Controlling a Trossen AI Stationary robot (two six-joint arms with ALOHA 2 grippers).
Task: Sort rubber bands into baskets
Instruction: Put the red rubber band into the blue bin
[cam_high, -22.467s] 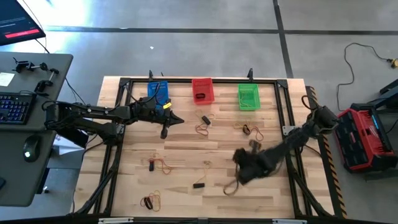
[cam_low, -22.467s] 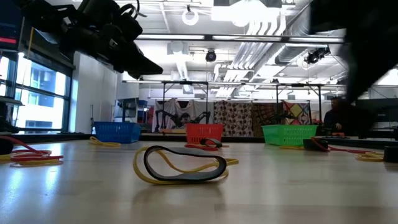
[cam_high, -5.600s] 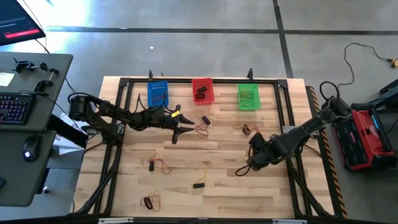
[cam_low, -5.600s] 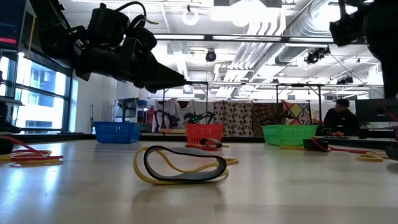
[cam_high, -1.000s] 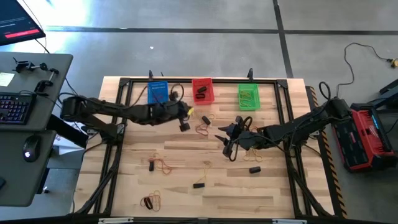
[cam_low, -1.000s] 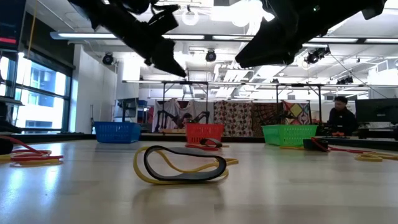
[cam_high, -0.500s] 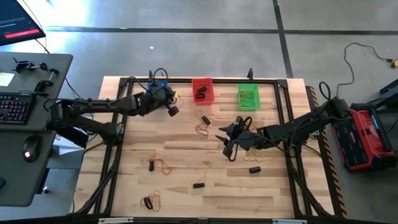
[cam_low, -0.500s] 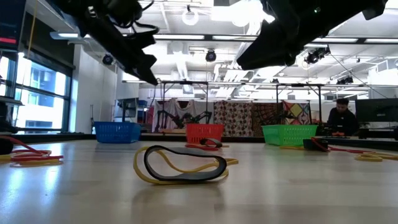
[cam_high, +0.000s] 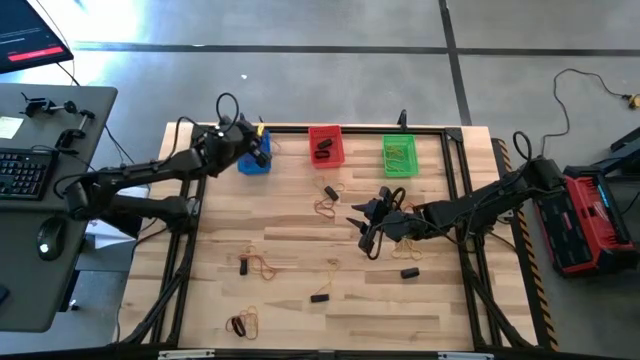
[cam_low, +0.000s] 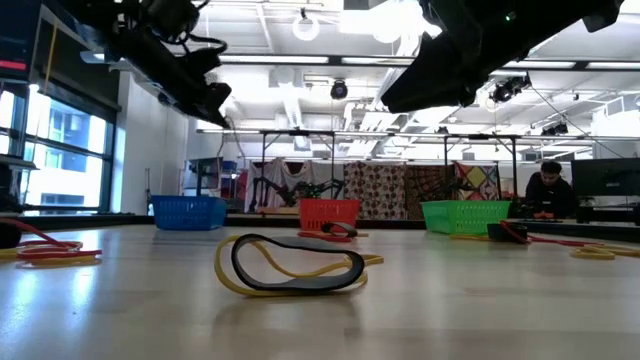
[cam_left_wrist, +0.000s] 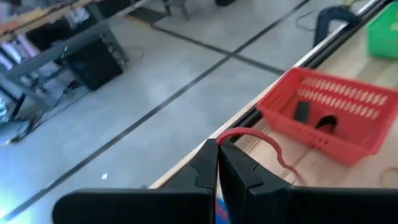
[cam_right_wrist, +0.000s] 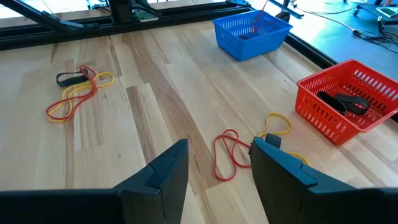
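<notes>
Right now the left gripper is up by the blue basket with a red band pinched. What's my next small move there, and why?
Probably open the left gripper. It is shut on the red rubber band and, in the high view, sits over the blue basket, so releasing should drop it in.

We see three mesh baskets in a row at the bench's twelve o'clock edge: blue basket (cam_high: 254, 160), red basket (cam_high: 326, 146) holding black bands, green basket (cam_high: 399, 155) holding yellowish ones. A thin red rubber band (cam_left_wrist: 261, 142) hangs pinched above the blue one. Loose rubber bands (cam_high: 326, 207) lie scattered centrally and toward seven o'clock.
</notes>
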